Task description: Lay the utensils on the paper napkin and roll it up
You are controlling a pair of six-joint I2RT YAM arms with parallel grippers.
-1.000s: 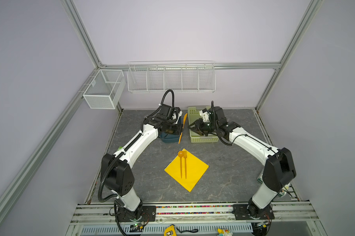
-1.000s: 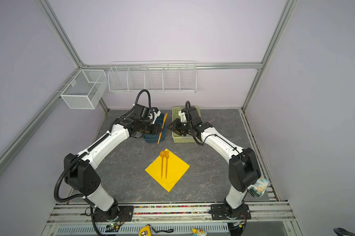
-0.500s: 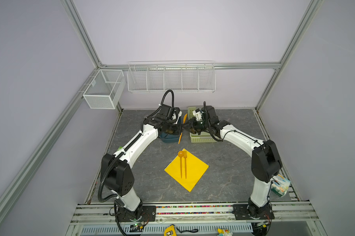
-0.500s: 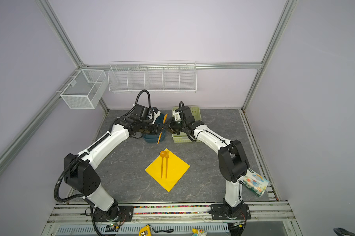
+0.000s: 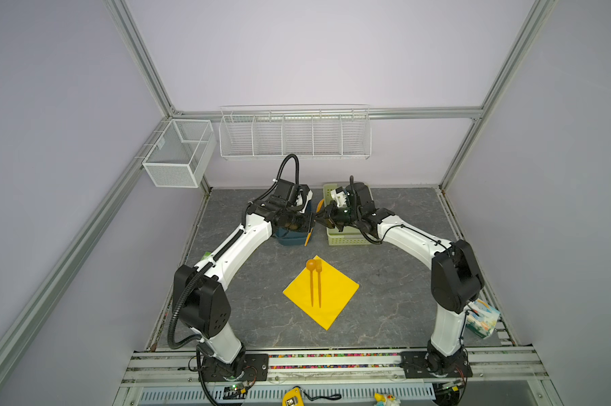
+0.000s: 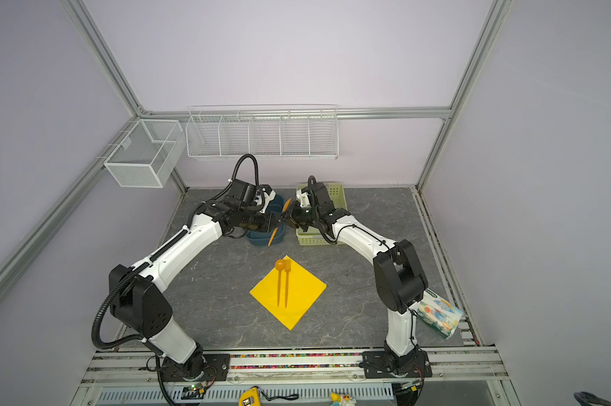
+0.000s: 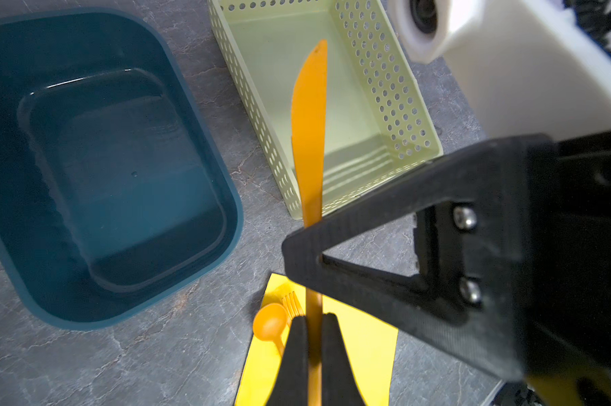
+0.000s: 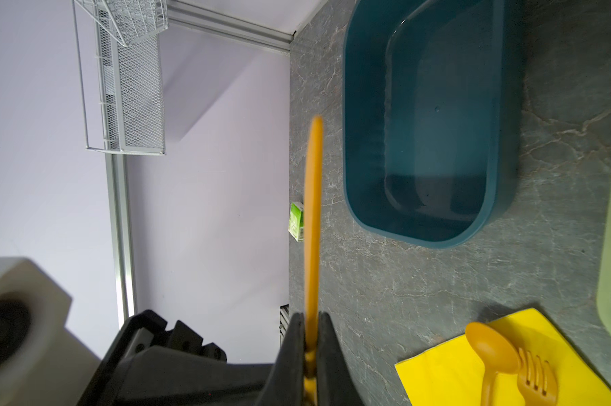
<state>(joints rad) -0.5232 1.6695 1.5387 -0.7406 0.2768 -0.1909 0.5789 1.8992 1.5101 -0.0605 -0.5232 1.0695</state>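
The yellow paper napkin (image 5: pixel 335 298) (image 6: pixel 298 302) lies on the grey table in both top views. An orange spoon (image 5: pixel 311 264) and fork (image 5: pixel 319 268) rest side by side on it. The third utensil, an orange knife (image 7: pixel 309 123) (image 8: pixel 313 211), hangs in the air between the blue tub and the green basket. My left gripper (image 5: pixel 310 222) (image 7: pixel 313 318) is shut on its handle. My right gripper (image 5: pixel 319 220) (image 8: pixel 311 316) meets it from the opposite side and is shut on the same knife. The spoon (image 8: pixel 490 346) and fork (image 8: pixel 536 379) also show below on the napkin (image 8: pixel 437 372).
A dark blue tub (image 5: pixel 291 239) and a pale green perforated basket (image 5: pixel 346 239) stand at the back of the table. A patterned tissue pack (image 5: pixel 481 318) lies by the right arm's base. A small green packet (image 8: pixel 296 221) sits near the left wall. Wire baskets (image 5: pixel 293 133) hang behind.
My right gripper has swung left from over the green basket to the knife and closed on it. The left gripper has kept its grip and stayed in place.
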